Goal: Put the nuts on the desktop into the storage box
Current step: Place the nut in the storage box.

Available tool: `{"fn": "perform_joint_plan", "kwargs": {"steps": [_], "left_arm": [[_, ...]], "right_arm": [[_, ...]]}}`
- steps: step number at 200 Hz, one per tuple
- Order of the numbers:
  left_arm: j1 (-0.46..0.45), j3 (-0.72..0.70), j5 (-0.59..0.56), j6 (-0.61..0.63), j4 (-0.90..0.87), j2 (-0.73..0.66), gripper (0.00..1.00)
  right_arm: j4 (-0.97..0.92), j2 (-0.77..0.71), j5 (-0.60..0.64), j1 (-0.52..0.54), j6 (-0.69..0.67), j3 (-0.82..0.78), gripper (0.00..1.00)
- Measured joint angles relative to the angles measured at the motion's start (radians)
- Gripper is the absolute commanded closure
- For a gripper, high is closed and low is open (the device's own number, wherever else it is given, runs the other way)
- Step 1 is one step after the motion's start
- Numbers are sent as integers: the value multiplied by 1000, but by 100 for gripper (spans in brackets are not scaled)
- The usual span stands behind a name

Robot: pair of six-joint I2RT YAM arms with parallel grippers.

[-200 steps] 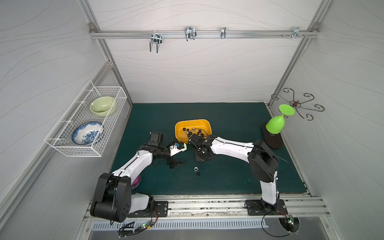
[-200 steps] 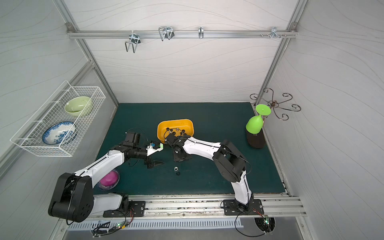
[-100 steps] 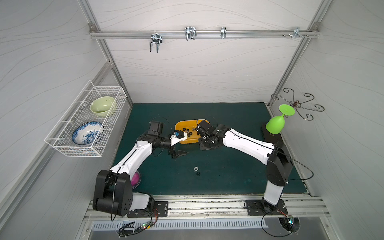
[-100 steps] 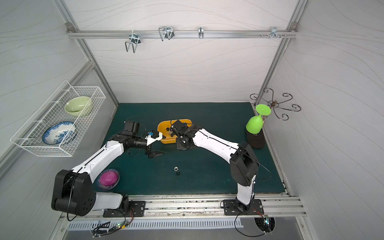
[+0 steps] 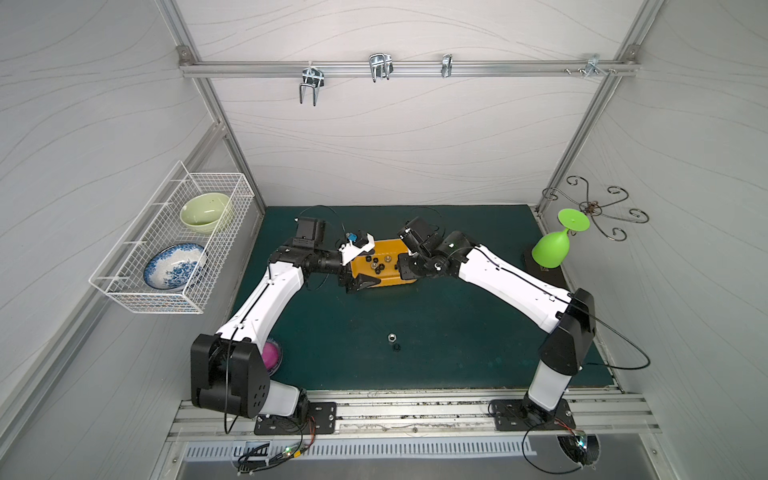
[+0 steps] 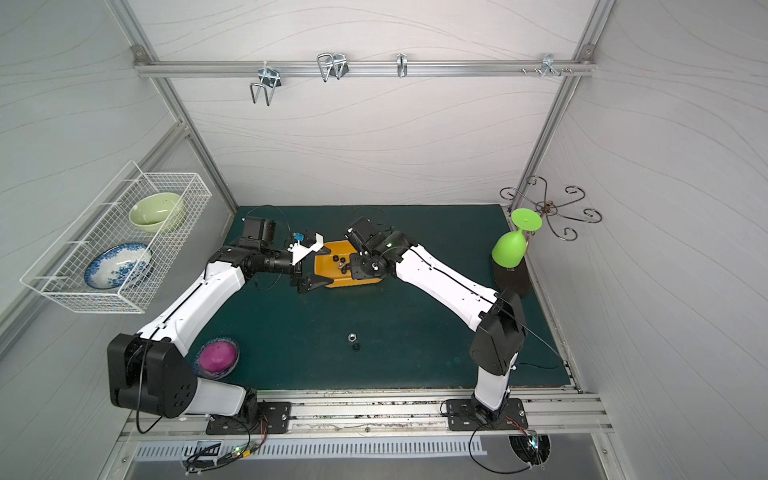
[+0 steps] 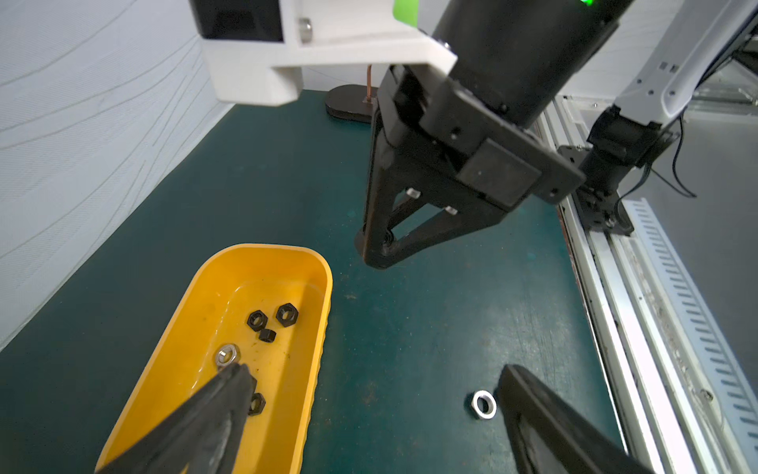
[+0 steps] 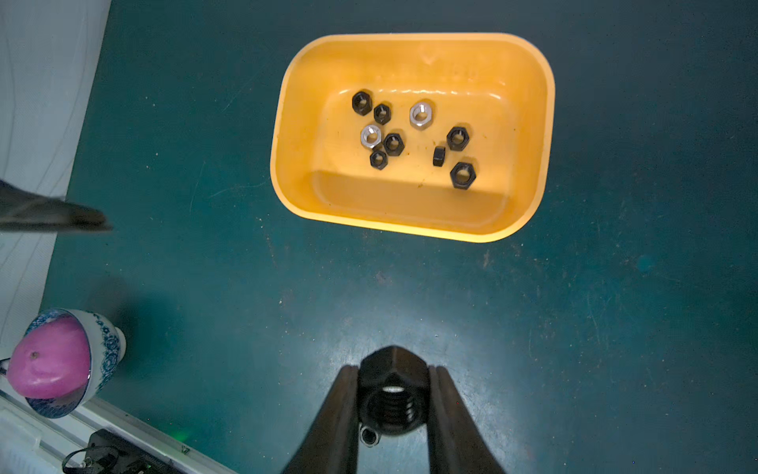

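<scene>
Bench [image 5: 457, 332] from my left: the left tool [image 7: 375, 371] hangs at the left end of the yellow box [image 5: 384, 281], spread wide with nothing between its fingers. One finger [image 7: 205, 422] reaches over the box's floor, and the other stands outside over bare bench. The box lies with its long side running across, from one tool to the other, so each arm faces a short end. Inside it I count nine nuts [image 8: 393, 143], seven black and two silver.

Towards the front rail, well apart from the box and about midway between the two arms, a silver nut [image 5: 390, 337] and a dark nut [image 5: 397, 346] lie just beside each other on the bench. The left arm is empty, so I would send that one for them.

At the box's right end is the right tool [image 7: 375, 252], clamped on a black nut [image 8: 393, 394] gripped across its flats, with the threaded hole facing the wrist camera. From that camera the box sits straight ahead of the fingertips and the nut looks short of the near rim. In both top views the tool stands just at that rim. I judge the drop needs a small push forward, over the box's near long rim towards its middle, before I let go. Otherwise the nut may clip the rim and roll back onto the bench.
</scene>
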Motion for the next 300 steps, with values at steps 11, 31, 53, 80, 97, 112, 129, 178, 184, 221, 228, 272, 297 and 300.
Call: {"fn": "perform_joint_plan", "kwargs": {"steps": [11,31,53,80,97,112,129,178,184,221,228,272,297,300], "left_arm": [[0,15,-10,-44,5,2,1],[0,24,-38,-121,22,4,1],[0,23,-68,-202,45,11,1],[-2,23,-90,-284,78,40,1],[-7,24,-103,-317,88,66,1],[-14,31,-126,-331,87,87,1],[-30,61,-157,-338,84,121,1],[-72,111,-213,-348,80,181,1],[-74,113,-219,-352,81,190,1],[-79,114,-249,-415,119,251,1],[-79,114,-254,-426,127,264,1],[-79,117,-277,-473,157,325,1],[-79,138,-304,-501,169,357,1],[-79,140,-307,-504,171,360,1]], "right_arm": [[4,1,0,-14,-7,10,74],[16,10,-1,-41,-23,31,73],[29,40,-8,-69,-29,60,73],[53,87,-11,-93,-35,78,73],[63,118,-11,-105,-46,90,73],[69,148,-13,-113,-52,107,74],[85,181,-19,-120,-59,122,74],[141,263,-35,-151,-74,133,75],[149,274,-38,-156,-74,134,75],[192,343,-53,-179,-81,155,76],[197,362,-56,-182,-83,167,77],[217,457,-60,-189,-100,239,78],[219,495,-60,-189,-100,264,78],[220,499,-59,-189,-100,267,78]]}}
